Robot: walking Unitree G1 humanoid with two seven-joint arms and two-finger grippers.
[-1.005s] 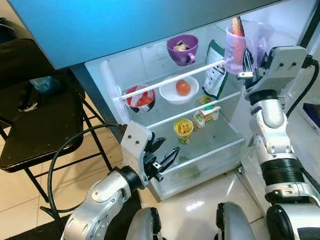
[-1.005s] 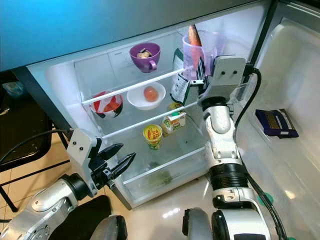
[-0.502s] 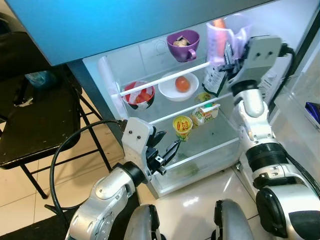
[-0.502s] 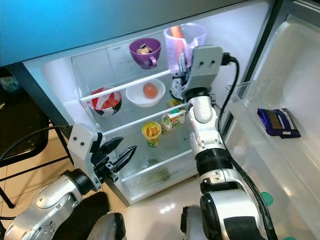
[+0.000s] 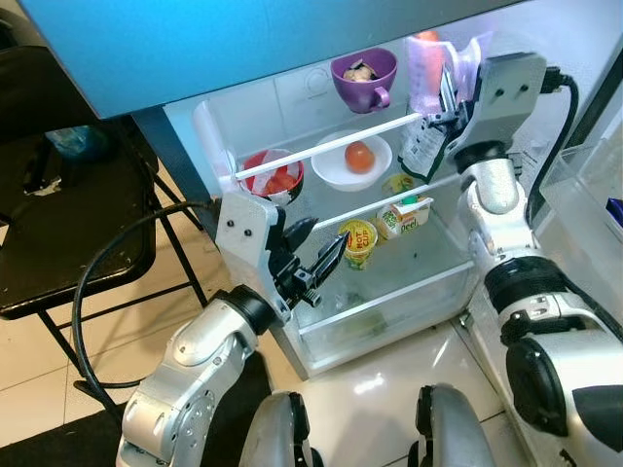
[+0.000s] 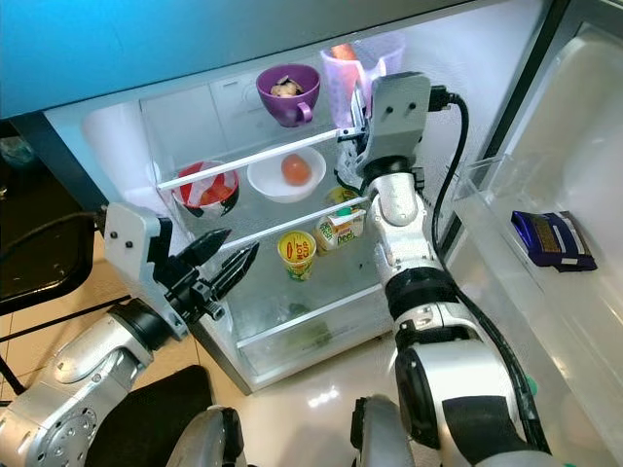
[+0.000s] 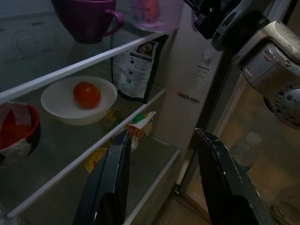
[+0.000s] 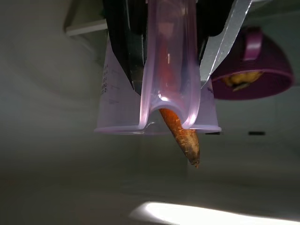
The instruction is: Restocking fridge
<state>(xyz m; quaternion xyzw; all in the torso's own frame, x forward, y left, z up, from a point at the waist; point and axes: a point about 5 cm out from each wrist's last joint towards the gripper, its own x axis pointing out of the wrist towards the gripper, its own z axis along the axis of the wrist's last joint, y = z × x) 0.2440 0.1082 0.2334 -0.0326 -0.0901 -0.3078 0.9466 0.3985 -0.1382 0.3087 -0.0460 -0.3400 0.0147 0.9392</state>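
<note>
The fridge stands open before me. My right gripper [image 5: 450, 95] is shut on the handle of a clear purple jug [image 5: 429, 66] with a carrot [image 8: 180, 133] in it. It holds the jug over the top shelf [image 5: 331, 146], just right of a purple mug [image 5: 363, 73]. Lower down, my left gripper [image 5: 316, 255] is open and holds nothing, in front of the fridge's left side near the middle shelf.
On the shelves are a white bowl [image 5: 341, 170] holding an orange fruit, a red bowl [image 5: 273, 180], a green pouch [image 5: 423, 146], a yellow cup [image 5: 358, 241] and a small carton [image 5: 404, 216]. A clear drawer [image 5: 389, 302] sits below. Black chair [image 5: 58, 224] at left; door shelf holds a dark packet [image 6: 552, 240].
My right gripper has carried the jug leftward and further in, close to the purple mug. My left gripper has risen a little and stays open.
</note>
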